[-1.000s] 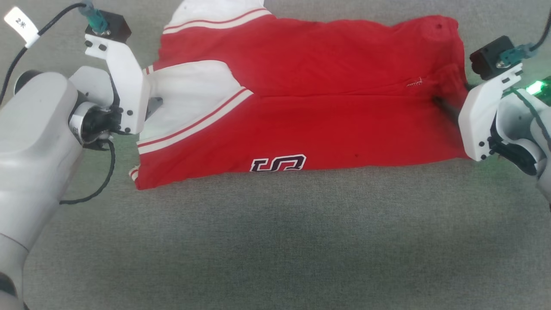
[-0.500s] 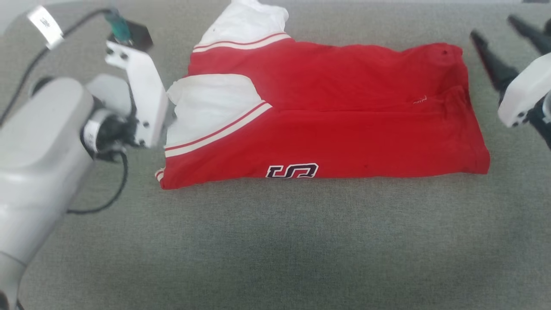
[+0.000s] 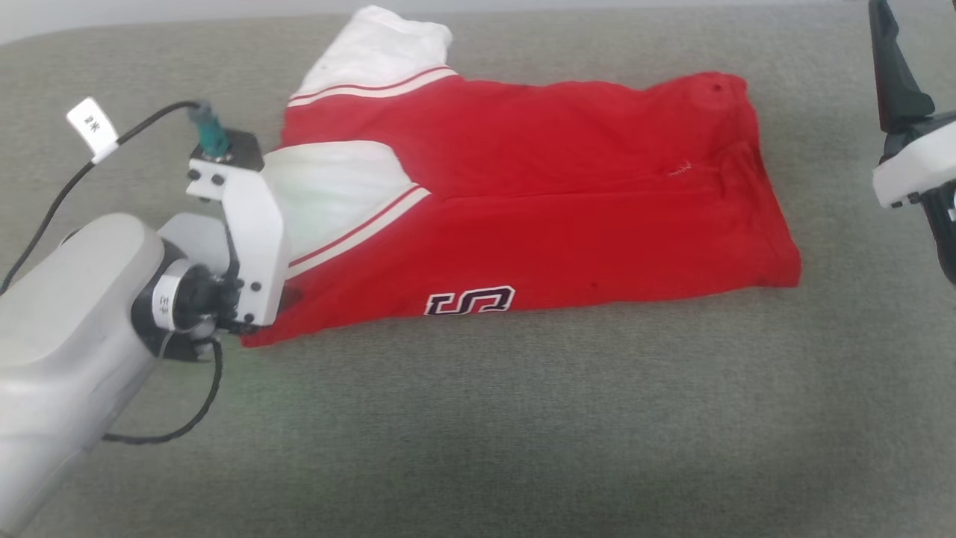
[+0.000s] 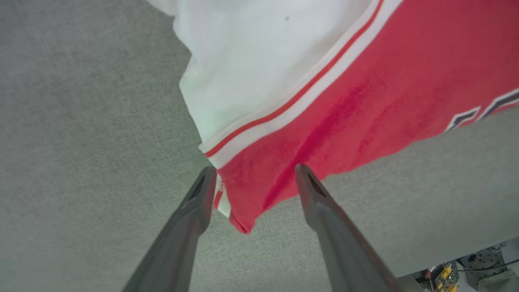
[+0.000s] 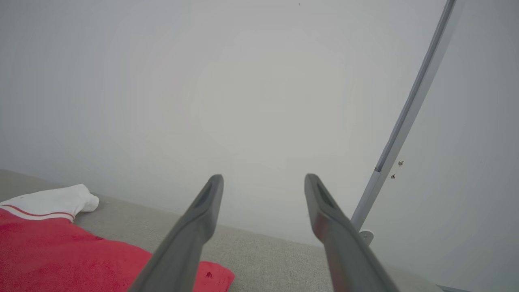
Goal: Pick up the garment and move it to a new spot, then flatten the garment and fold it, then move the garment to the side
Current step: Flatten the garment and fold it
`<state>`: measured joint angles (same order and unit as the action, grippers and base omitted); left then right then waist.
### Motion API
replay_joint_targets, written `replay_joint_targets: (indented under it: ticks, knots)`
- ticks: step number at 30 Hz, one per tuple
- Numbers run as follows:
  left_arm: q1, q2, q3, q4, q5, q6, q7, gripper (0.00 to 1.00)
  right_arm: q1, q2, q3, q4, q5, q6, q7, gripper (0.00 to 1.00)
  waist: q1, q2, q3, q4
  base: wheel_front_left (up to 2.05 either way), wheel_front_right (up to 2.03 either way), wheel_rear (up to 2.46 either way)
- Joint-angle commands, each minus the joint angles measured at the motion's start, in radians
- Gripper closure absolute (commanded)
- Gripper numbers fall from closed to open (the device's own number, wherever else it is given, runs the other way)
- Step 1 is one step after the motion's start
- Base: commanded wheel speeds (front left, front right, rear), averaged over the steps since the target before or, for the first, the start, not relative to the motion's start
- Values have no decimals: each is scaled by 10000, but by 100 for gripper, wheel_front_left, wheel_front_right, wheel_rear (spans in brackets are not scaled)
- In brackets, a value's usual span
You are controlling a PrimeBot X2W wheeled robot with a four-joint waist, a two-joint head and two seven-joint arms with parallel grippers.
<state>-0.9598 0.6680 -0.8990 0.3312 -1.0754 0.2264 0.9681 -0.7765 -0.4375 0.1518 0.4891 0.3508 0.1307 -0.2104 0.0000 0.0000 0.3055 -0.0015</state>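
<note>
While the garment (image 3: pixel 538 217) lies folded lengthwise on the grey bench (image 3: pixel 523 418), mid-view from the head with one white sleeve (image 3: pixel 373 45) at 11 o'clock, the folding step appears half done. Left claw (image 4: pixel 253 172): spread, fingers straddling the garment's corner at 8 o'clock, nothing pinched; forearm (image 3: pixel 67 314) low, reaching in from 9 o'clock. Right claw (image 5: pixel 263 178): spread, empty, raised clear at 3 o'clock, aimed at the wall (image 5: pixel 243 81). Judged next move: pinch that corner, lower the right claw to the far end, fold crosswise.

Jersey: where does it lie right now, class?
In the head view the jersey lies folded on the grey surface, upper middle, its near left corner within the open left hand.
</note>
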Motion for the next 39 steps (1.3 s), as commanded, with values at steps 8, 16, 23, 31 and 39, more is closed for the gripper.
replay_joint_targets:
  ticks: [8,16,23,31,39]
  knots:
    - [703,329,198,58,-401,839,221,0,1303,772,-1524,-2161,-808,0,1058,0,0,0,347,-472,0,0,0]
    - [1511,164,505,1317,-956,774,-277,100,2726,1126,-2147,-4079,-849,0,2913,0,0,0,421,-587,0,0,0]
    - [1579,-234,410,1842,-1051,299,-439,100,3658,815,-1330,-4600,76,2,5625,0,0,0,353,-431,0,0,0]
    - [1475,-798,320,2057,-1100,-31,-656,100,3672,639,-1021,-4089,783,0,8632,0,0,0,612,-93,0,0,0]
    - [1180,-1277,220,2377,-967,-358,-892,100,2942,499,-633,-2991,1007,0,10057,0,0,0,940,277,0,0,0]
